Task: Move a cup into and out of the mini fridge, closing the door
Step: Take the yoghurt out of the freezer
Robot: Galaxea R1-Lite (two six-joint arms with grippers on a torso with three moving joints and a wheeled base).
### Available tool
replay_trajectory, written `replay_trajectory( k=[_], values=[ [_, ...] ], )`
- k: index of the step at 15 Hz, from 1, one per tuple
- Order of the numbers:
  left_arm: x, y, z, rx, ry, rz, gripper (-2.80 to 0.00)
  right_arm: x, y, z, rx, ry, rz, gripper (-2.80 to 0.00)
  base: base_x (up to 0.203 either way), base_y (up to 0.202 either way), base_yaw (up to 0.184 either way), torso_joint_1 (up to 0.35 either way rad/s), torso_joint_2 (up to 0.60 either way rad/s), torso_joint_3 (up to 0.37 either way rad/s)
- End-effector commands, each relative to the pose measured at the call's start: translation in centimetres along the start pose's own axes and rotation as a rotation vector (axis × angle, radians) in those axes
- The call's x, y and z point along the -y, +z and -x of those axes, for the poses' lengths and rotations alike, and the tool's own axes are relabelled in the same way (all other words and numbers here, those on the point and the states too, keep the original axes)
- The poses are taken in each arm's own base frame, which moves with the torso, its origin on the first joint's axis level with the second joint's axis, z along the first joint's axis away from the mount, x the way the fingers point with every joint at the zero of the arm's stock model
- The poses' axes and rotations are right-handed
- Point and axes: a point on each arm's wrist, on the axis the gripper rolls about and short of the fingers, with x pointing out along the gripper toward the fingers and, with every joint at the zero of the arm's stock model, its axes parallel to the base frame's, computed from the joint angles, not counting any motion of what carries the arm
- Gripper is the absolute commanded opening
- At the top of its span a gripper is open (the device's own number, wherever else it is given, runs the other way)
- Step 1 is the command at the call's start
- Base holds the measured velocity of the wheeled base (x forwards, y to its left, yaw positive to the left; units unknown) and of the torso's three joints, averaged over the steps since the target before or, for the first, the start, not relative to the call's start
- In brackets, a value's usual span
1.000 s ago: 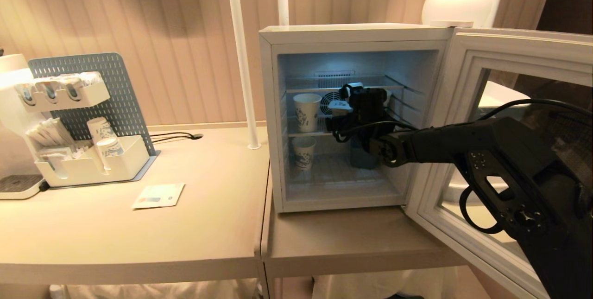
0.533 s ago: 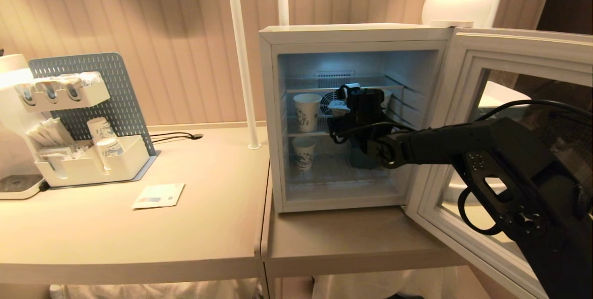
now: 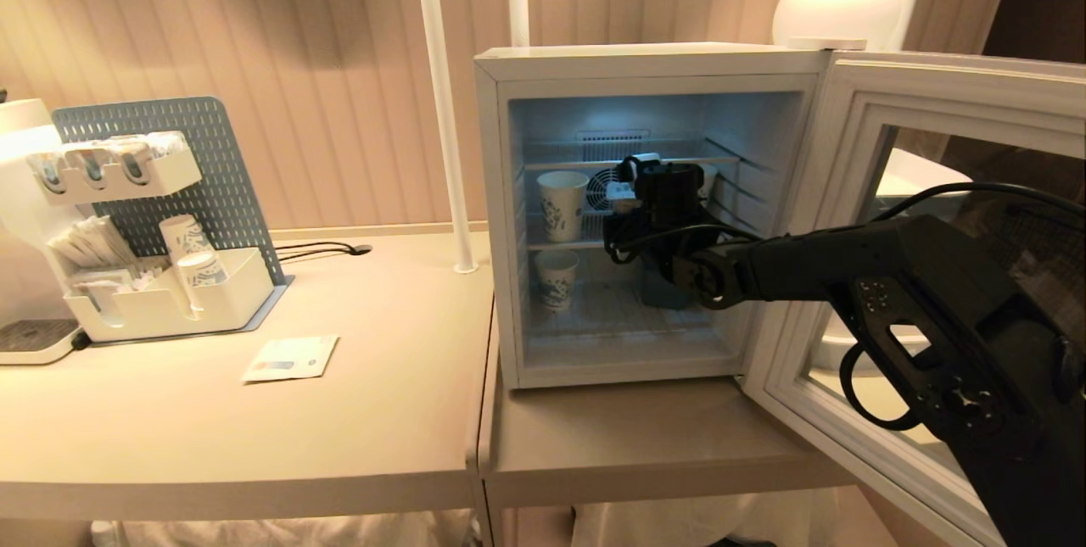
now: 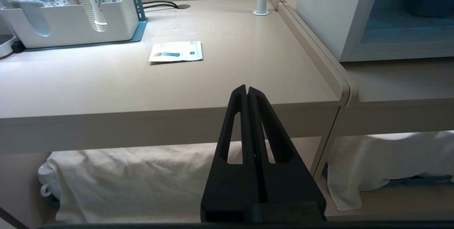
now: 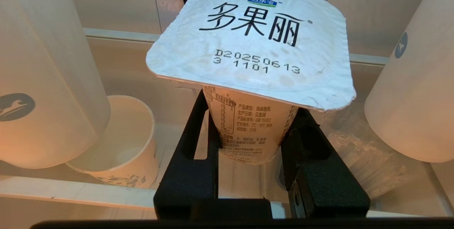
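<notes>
Between fingers [image 5: 207, 129] — cup [image 5: 248, 55], shelf-deep

Pegboard organizer [image 3: 161, 216] with paper cups [image 3: 191, 254] at desk's [image 3: 254, 445] back-left corner; leaflet [image 3: 291, 358] mid-desk; globe lamp [image 3: 836, 0] behind.

Open mini fridge [image 3: 653, 64] on the right-hand table, right arm reaching inside.

The door [image 3: 950, 106] swings out to the fridge's right. On the middle shelf the cup [image 5: 250, 80] sits between the fingers of the right gripper [image 5: 250, 140], a paper cup [image 3: 562, 203] to its left; another paper cup [image 3: 556, 278] stands below. An organizer [image 3: 161, 293] and a packet [image 3: 290, 358] lie on the left table [image 3: 254, 445], before which the left gripper [image 4: 247, 94] hangs.
</notes>
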Motion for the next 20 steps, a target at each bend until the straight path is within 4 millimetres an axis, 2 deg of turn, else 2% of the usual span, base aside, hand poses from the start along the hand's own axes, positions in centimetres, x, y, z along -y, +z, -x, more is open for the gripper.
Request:
replay_trajectory(
  k=[1, 7, 11, 15, 20],
  values=[
    [0.0, 0.0, 0.0, -0.001, 0.001, 0.000, -2.80, 0.0, 0.1, 0.0, 0.003, -0.004, -0.001, -2.80, 0.000, 0.000, 0.000, 0.000, 0.00, 0.000],
    [0.0, 0.0, 0.0, -0.001, 0.001, 0.000, -2.80, 0.1, 0.4, 0.4, 0.003, -0.005, -0.004, -2.80, 0.000, 0.000, 0.000, 0.000, 0.00, 0.000],
    [0.0, 0.0, 0.0, -0.001, -0.001, 0.000, -2.80, 0.8, 0.1, 2.7, -0.040, -0.004, 0.010, -2.80, 0.000, 0.000, 0.000, 0.000, 0.00, 0.000],
    [0.0, 0.0, 0.0, -0.001, -0.001, 0.000, -2.80, 1.8, 0.6, 6.8, -0.017, -0.023, 0.002, -2.80, 0.000, 0.000, 0.000, 0.000, 0.00, 0.000],
    [0.0, 0.0, 0.0, -0.001, -0.001, 0.000, -2.80, 1.3, 2.7, 14.3, 0.029, -0.002, -0.014, -2.80, 0.000, 0.000, 0.000, 0.000, 0.00, 0.000]
  ],
)
